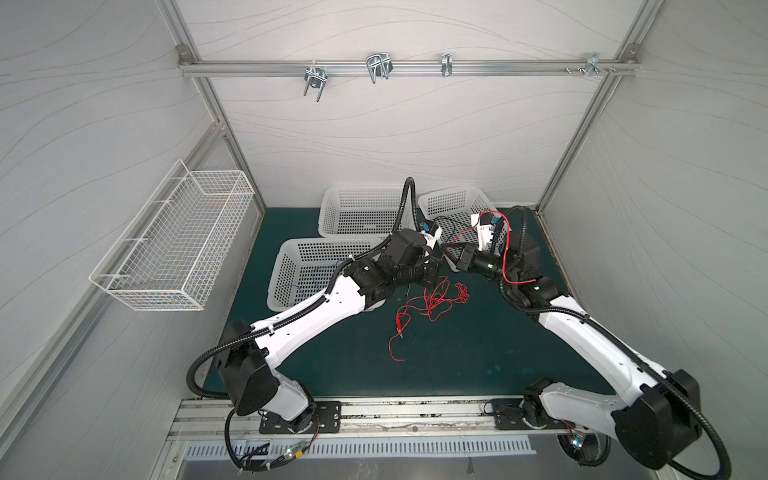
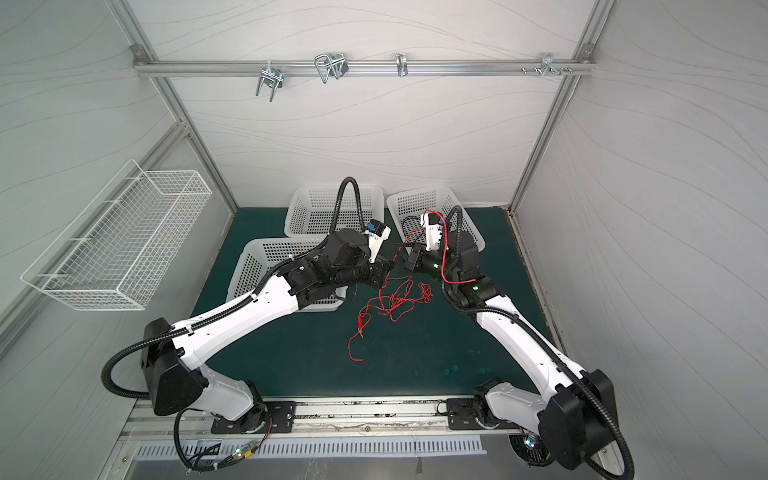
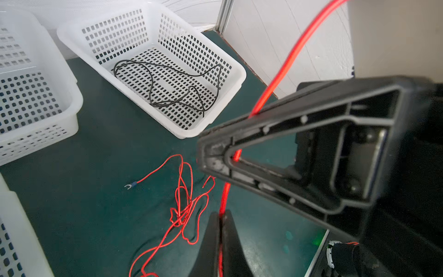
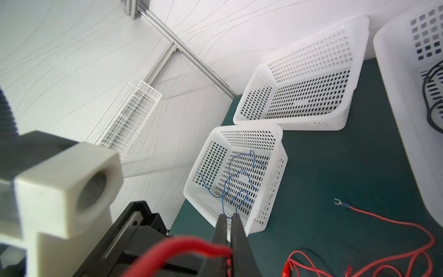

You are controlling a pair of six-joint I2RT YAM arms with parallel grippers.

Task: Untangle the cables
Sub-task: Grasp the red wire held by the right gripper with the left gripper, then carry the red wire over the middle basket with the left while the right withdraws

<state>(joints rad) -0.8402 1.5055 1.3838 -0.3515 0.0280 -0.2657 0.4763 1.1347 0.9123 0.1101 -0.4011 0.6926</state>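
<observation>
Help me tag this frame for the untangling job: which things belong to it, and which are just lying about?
Job: red cables, one strand pinched by left gripper and right gripper; black cable; blue cable.
Lying about: empty white basket; wire wall basket; metal hooks.

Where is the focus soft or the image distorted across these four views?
In both top views the wide lens splays the frame posts and walls outward, and the lighting is even with no glare. In the left wrist view the near red cable is blurred and the black cable is sharp. In the right wrist view the red strand at the lens is soft and the blue cable is crisp.
</observation>
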